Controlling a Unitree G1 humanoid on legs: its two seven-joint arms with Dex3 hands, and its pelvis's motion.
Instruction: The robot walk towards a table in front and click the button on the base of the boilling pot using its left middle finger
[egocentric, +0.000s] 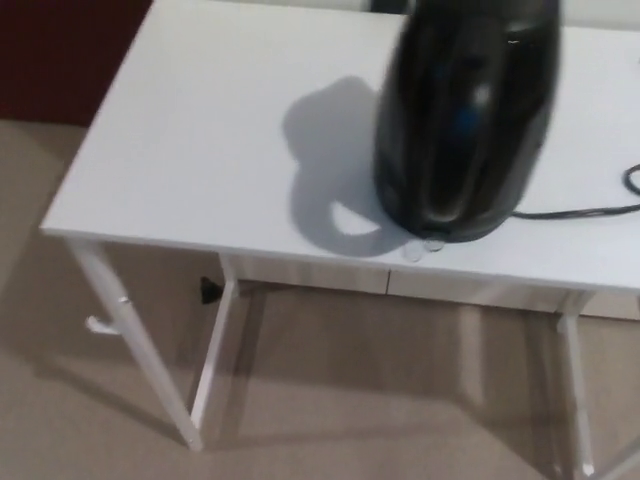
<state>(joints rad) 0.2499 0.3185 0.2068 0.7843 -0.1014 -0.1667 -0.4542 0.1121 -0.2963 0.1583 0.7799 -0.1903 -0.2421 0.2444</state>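
Note:
A black boiling pot (463, 115) stands on the white table (200, 150), right of centre and close to the front edge. It looks blurred. At the foot of the pot, on its base, a small clear button (424, 247) sticks out toward me. Neither of my hands shows in the head view.
A black power cord (590, 208) runs from the pot to the right across the tabletop. White table legs (140, 345) stand on beige carpet below. A dark red wall panel (60, 55) fills the upper left corner. A small white hook (98, 326) juts from the left leg.

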